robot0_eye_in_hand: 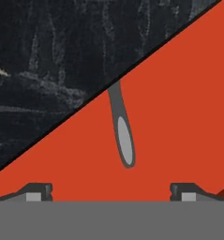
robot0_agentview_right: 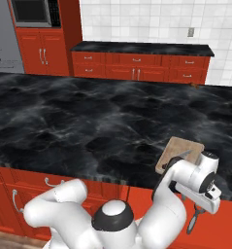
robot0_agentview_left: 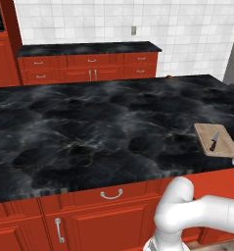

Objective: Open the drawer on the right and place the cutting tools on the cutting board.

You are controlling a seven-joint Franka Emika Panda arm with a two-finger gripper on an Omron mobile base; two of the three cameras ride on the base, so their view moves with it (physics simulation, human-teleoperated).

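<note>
Here the gripper (robot0_eye_in_hand: 111,192) hangs with its jaws released wide, holding nothing, over the open red drawer (robot0_eye_in_hand: 179,117) below the black counter (robot0_agentview_left: 89,127). A grey, dark-edged tool (robot0_eye_in_hand: 123,136) lies in the drawer between the fingertips (robot0_eye_in_hand: 38,191). On the counter, the cutting board (robot0_agentview_left: 214,139) carries a small black-handled knife (robot0_agentview_left: 214,140).

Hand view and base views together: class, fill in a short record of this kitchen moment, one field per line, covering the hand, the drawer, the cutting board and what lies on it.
hand: open, fingers apart, above the open drawer
drawer: red, open, its floor lies below the hand
tool in drawer: slim grey handled piece, partly under the counter edge
cutting board: tan, on the black counter by its front edge
knife: black handle, lying on the board
</note>
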